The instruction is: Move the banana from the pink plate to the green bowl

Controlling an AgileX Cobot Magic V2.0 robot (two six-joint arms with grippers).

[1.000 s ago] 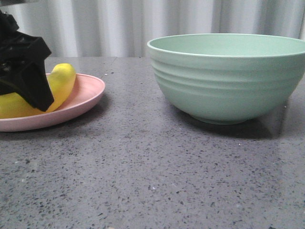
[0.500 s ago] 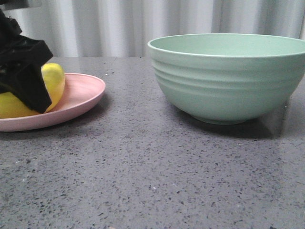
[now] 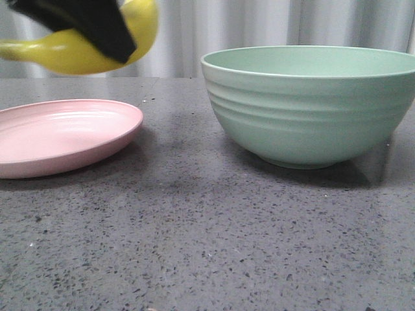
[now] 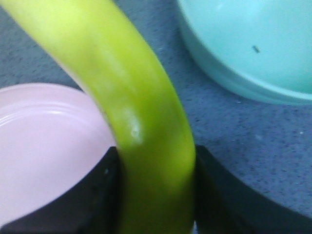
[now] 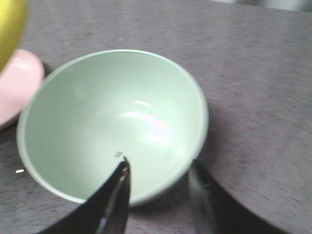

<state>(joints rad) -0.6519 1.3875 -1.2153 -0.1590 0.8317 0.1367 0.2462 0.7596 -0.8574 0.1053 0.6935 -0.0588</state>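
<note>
From where I stand, nothing here can be read: no lettering, label, brand, number or sign shows on anything in any of the three views.

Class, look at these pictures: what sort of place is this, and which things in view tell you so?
Probably a lab or test bench, not a home kitchen: a speckled grey tabletop, a plain pale curtain behind it, and only a pink plate, green bowl and banana set out.
</note>
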